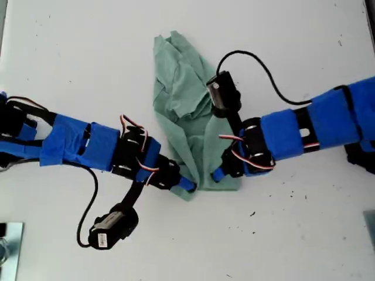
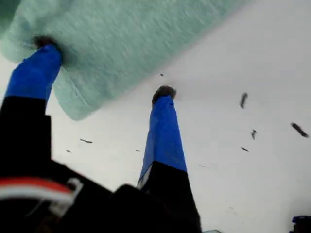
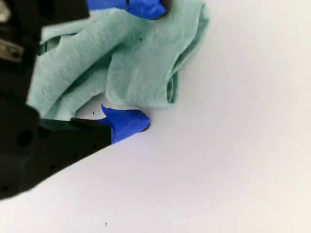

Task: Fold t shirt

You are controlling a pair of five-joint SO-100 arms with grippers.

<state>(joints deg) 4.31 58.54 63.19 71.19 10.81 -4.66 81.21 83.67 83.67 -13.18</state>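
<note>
Two blue-taped SO-100 arms are working at the near hem of a pale sage-green short-sleeved t shirt of soft plain fabric (image 1: 184,99), which is lying in the middle of the white counter (image 1: 293,47).

**Position of the cloth.** In the exterior view the t shirt is sitting bunched into a narrow, rumpled strip running from the upper centre down to the lower centre. Creases and overlapping layers are showing along its length, and no flat, squared edges are visible.

**My first gripper** (image 1: 187,185), on the arm entering from the exterior view's left, is meeting the strip's lower corner. In the first wrist view its fingers are standing spread (image 2: 104,70): one tip is touching the corner of the fabric, while the other is resting on bare counter, apart from the cloth. Nothing is being pinched.

**My second gripper** (image 1: 218,174), on the arm entering from the exterior view's right, is sitting just beside it on the same lower edge. Its fingers are straddling a doubled fold of fabric (image 3: 143,65), parted wide and not yet pressing together.

**Progress.** The garment is looking gathered lengthwise rather than neatly folded. Both grasps are still needing to close, and smoothing plus at least one crosswise fold appear to remain.
</note>
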